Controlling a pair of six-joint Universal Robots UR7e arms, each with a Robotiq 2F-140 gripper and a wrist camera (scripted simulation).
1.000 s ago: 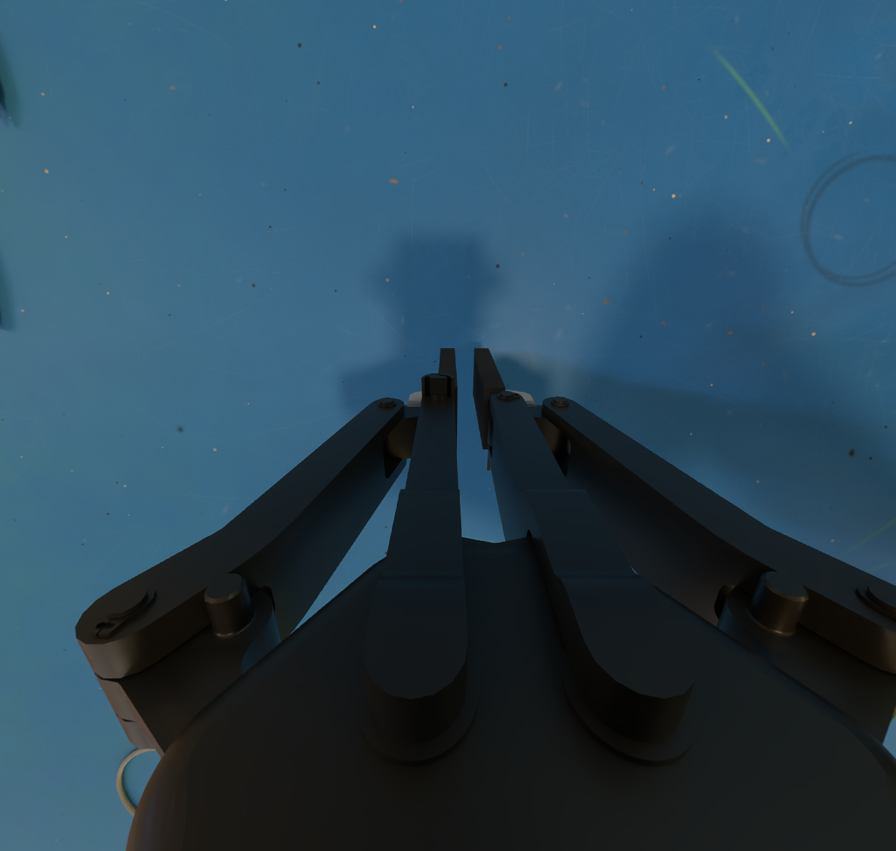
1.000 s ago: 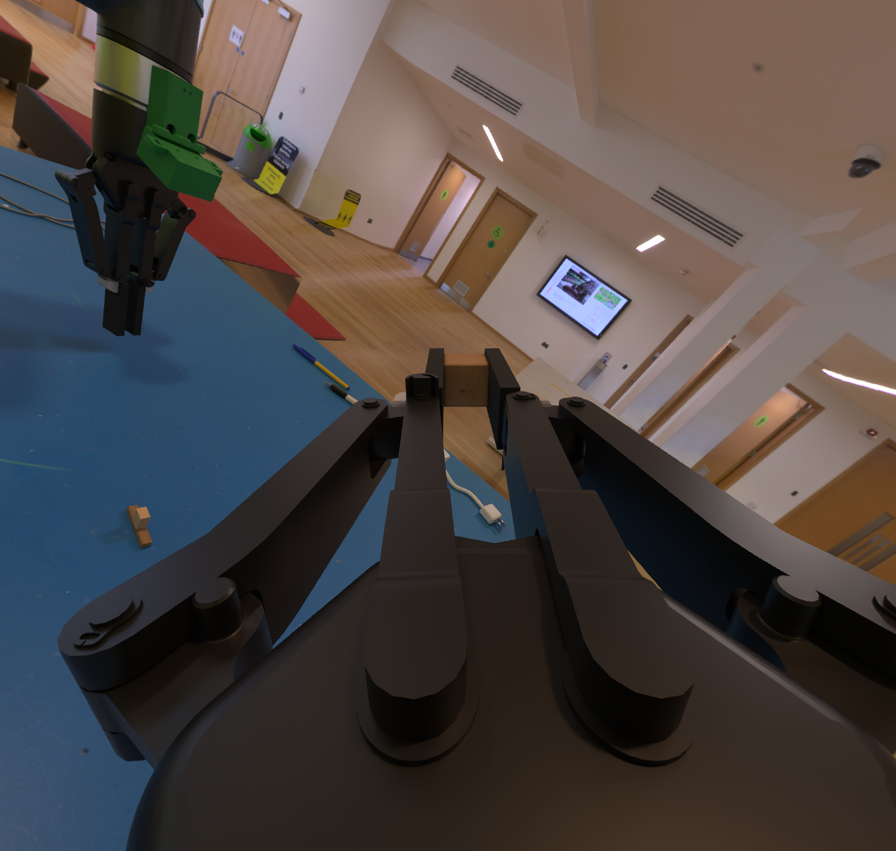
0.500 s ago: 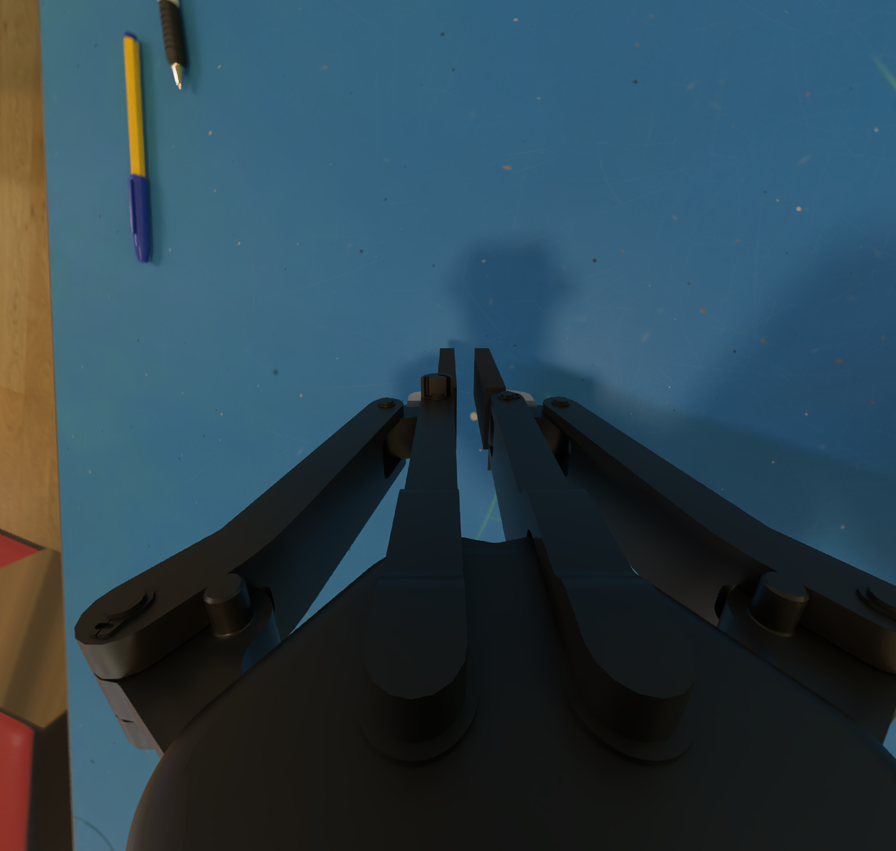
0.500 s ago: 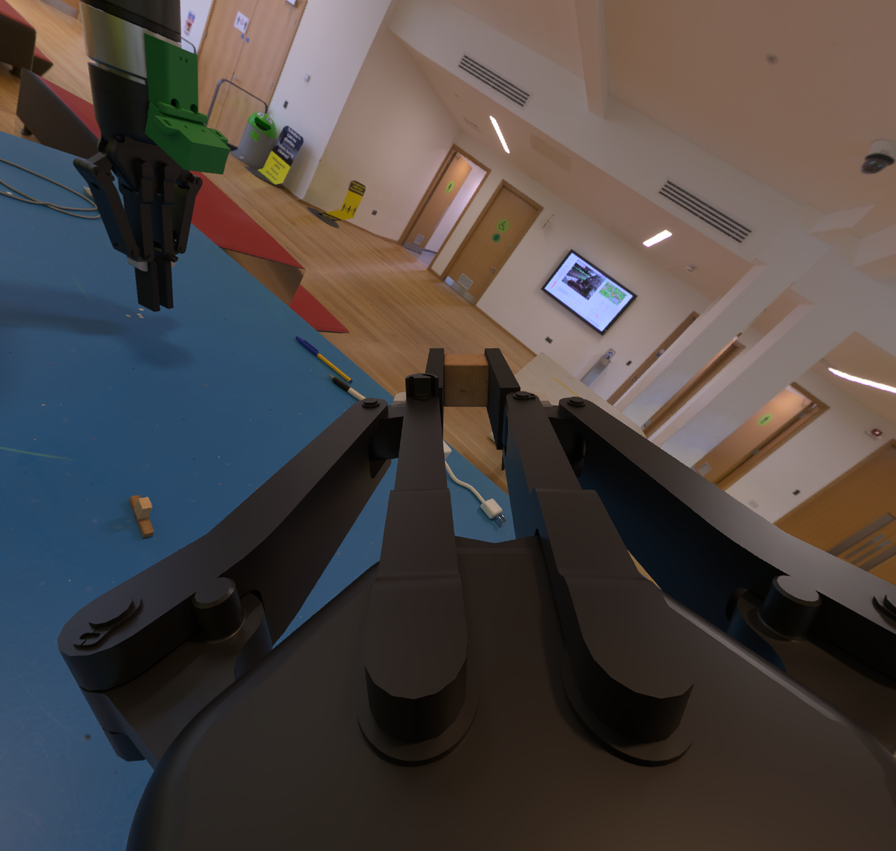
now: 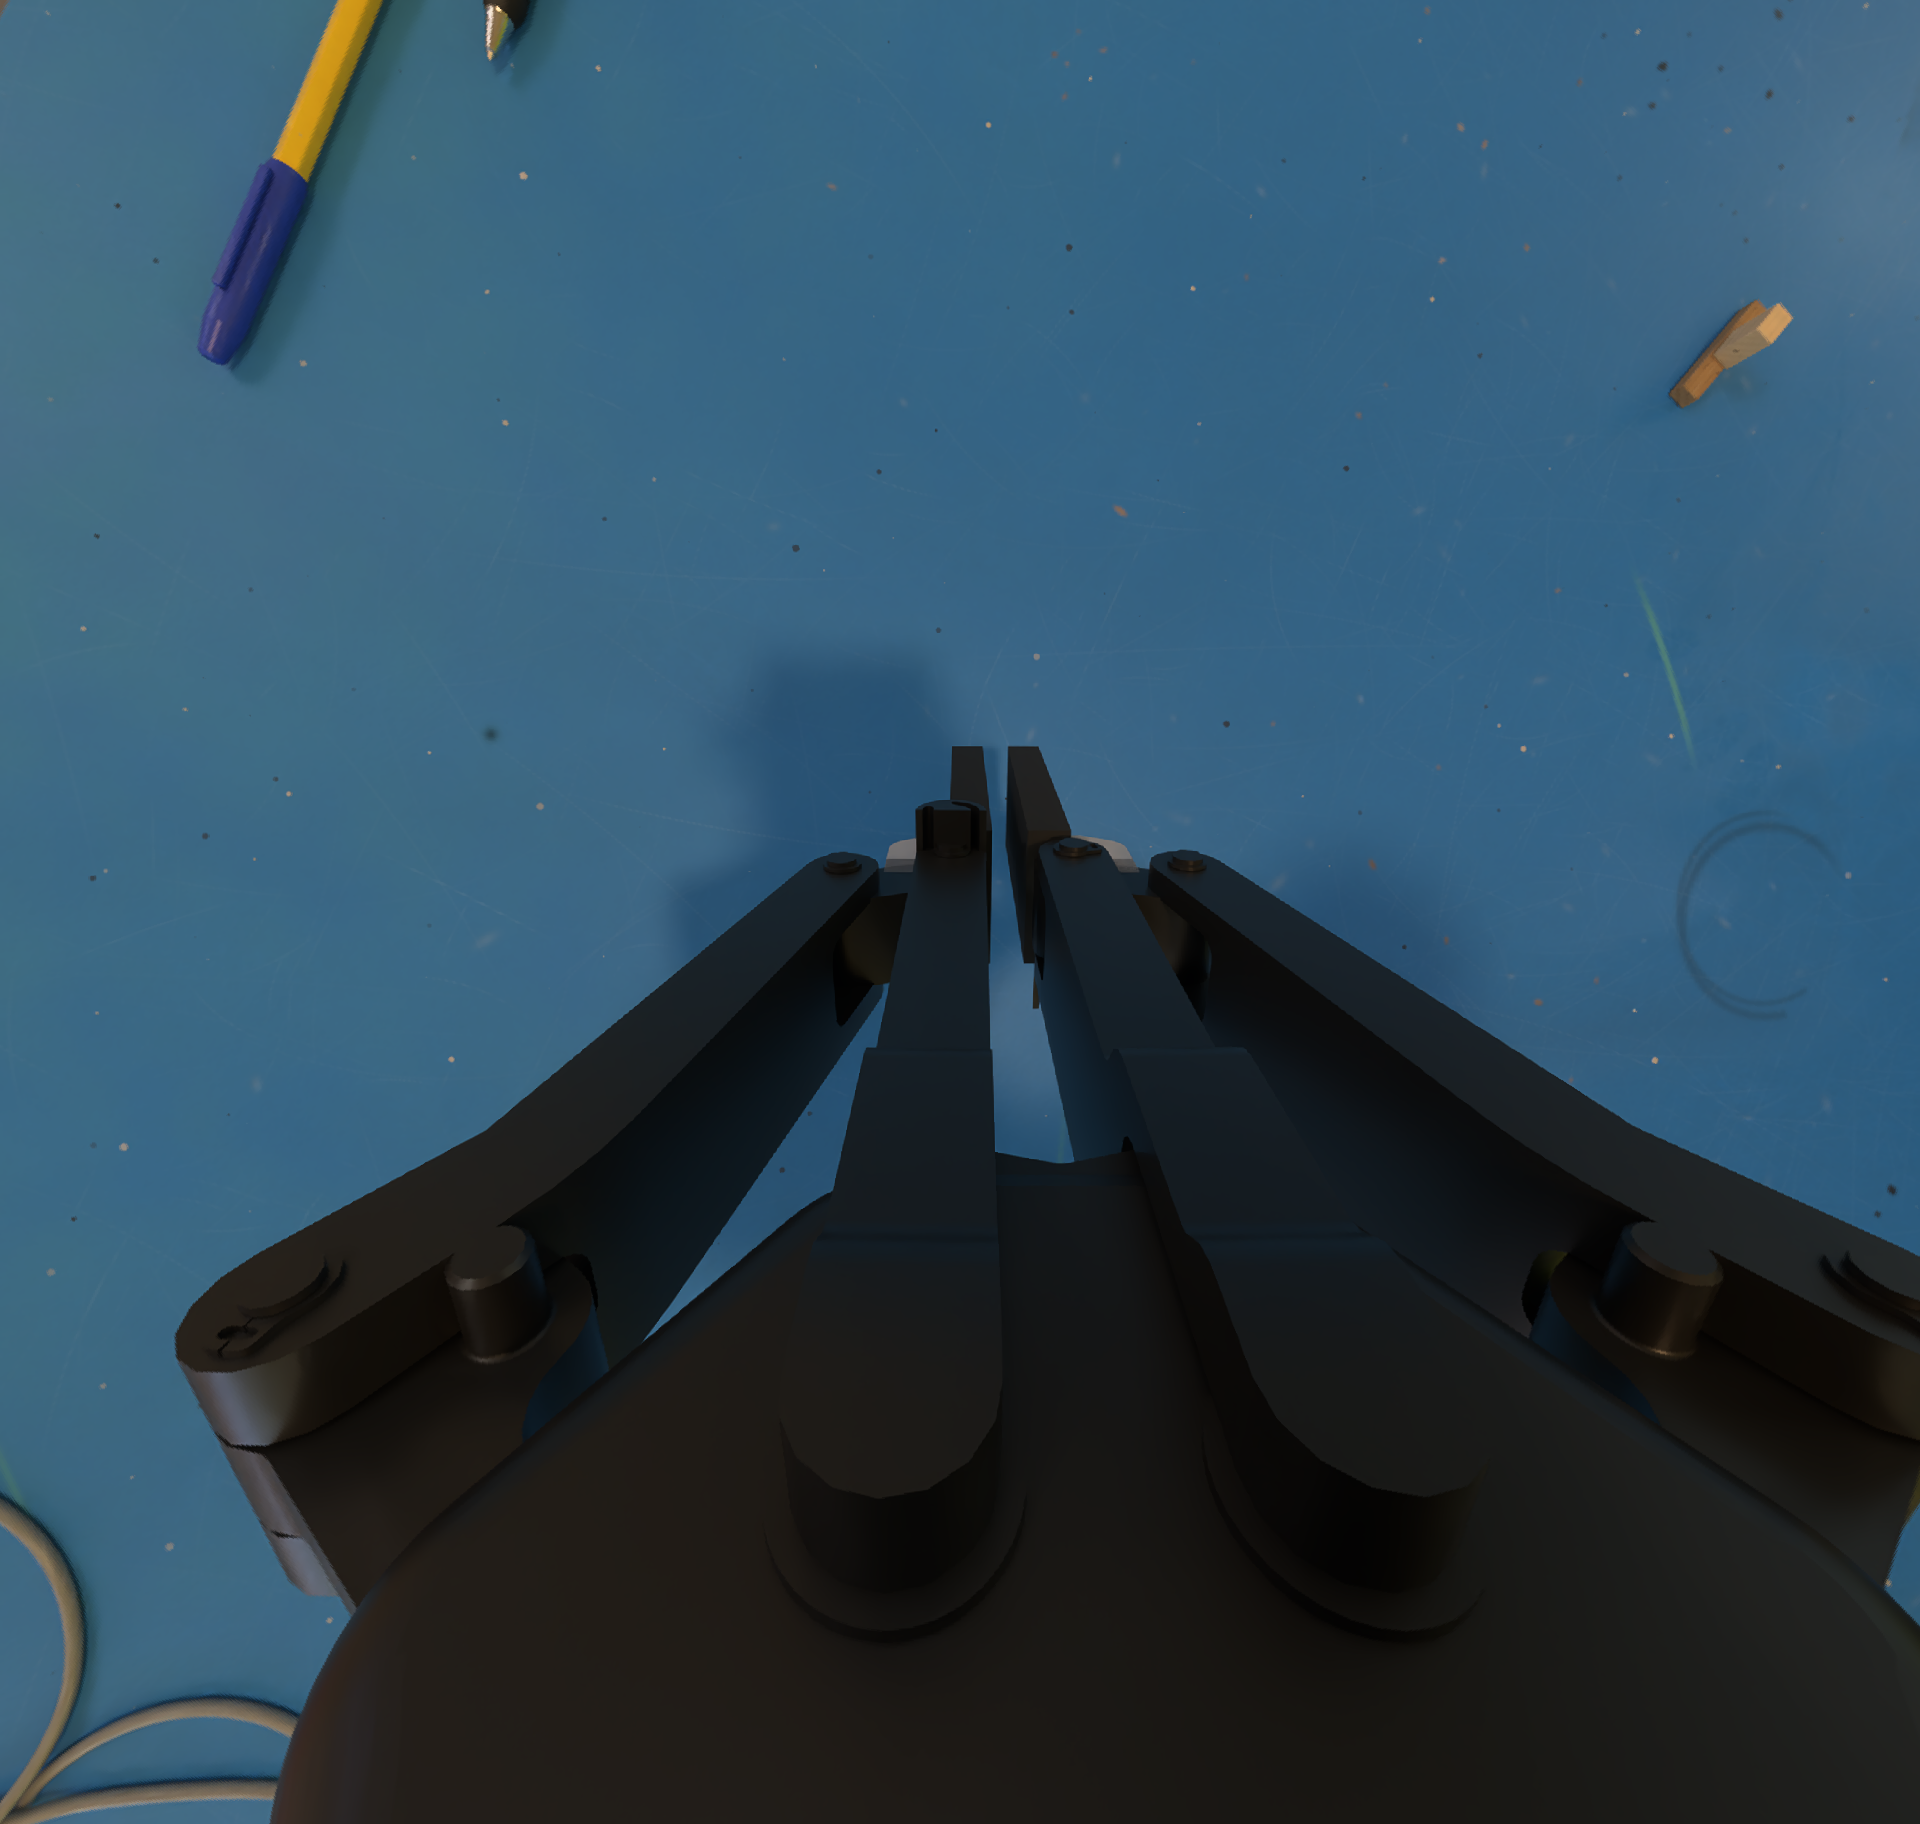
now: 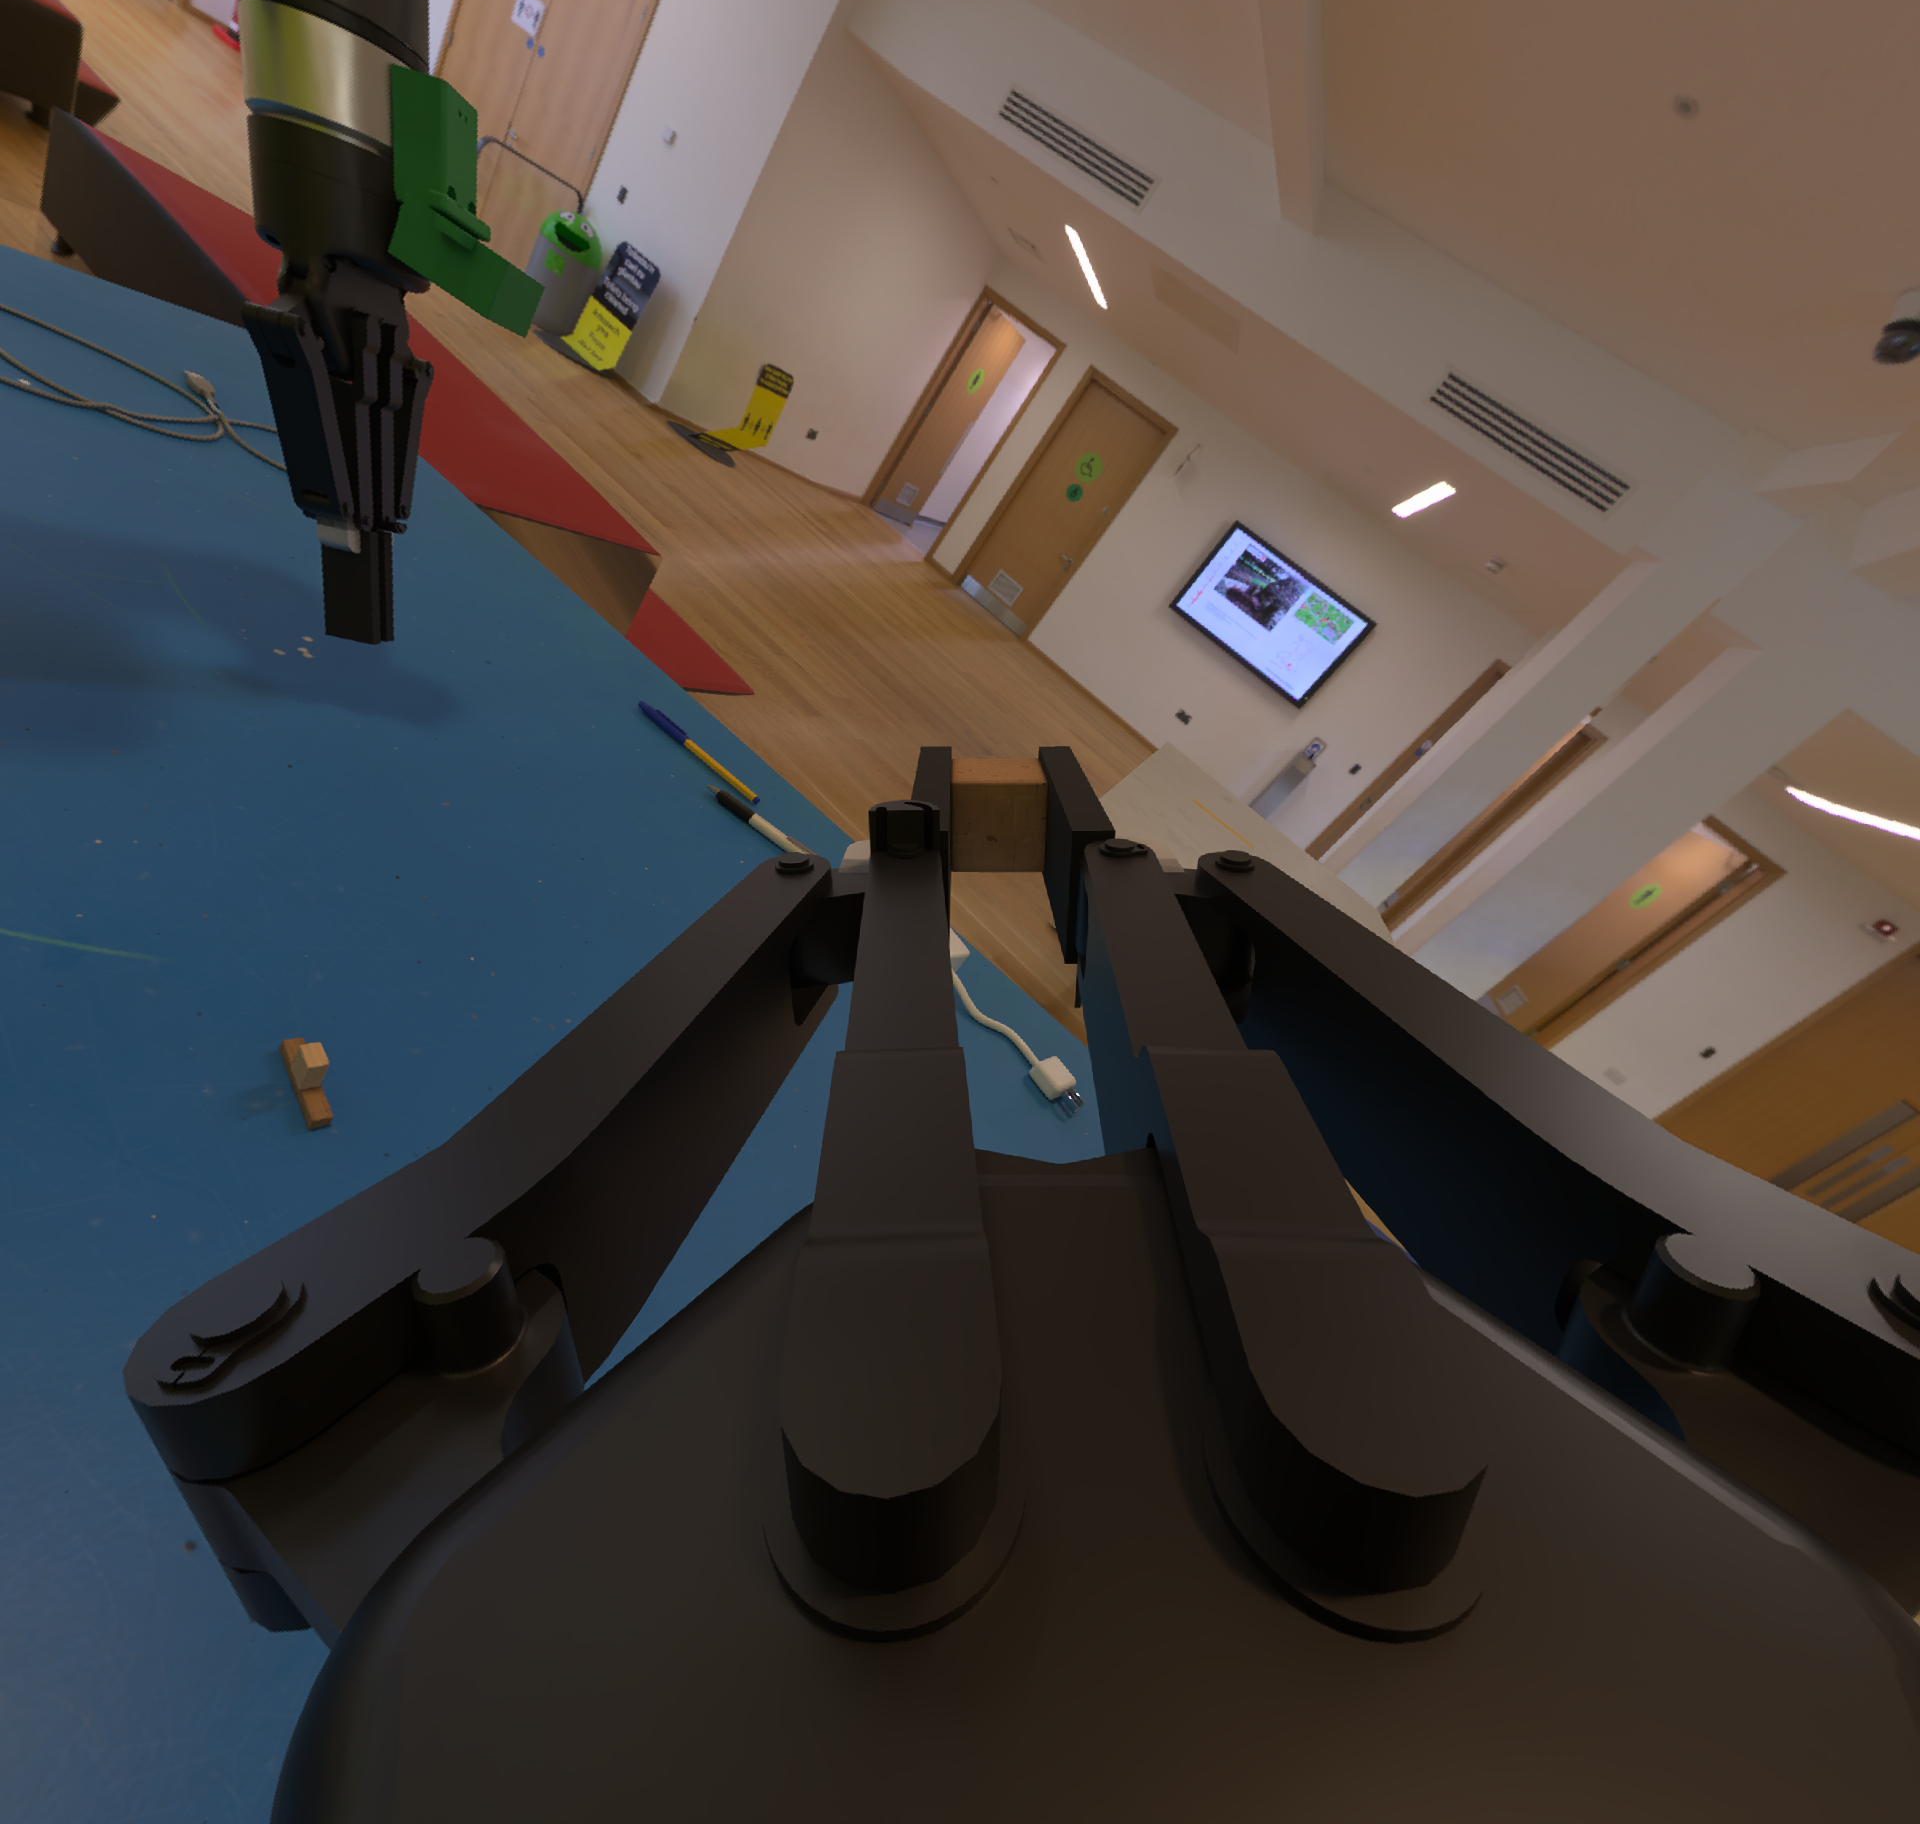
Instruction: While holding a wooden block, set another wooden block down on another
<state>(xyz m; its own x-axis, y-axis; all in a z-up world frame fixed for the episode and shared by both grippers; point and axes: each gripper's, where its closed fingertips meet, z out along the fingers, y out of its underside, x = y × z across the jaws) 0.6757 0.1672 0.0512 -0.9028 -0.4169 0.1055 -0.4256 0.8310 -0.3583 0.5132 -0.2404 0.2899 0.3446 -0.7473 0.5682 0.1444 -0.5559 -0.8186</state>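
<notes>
Your right gripper (image 6: 994,787): pinching a wooden block (image 6: 997,811), aloft. Your left gripper (image 5: 995,772): fingers pressed nearly together, empty, above the blue table (image 5: 1143,372). Stacked wooden blocks (image 5: 1730,353): on table, well apart.

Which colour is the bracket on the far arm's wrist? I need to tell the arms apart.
Green bracket, clearest in the right wrist view.

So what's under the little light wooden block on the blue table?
The light block sits on a darker flat wooden block, which lies on the blue table. The part beneath it is hidden.
</notes>
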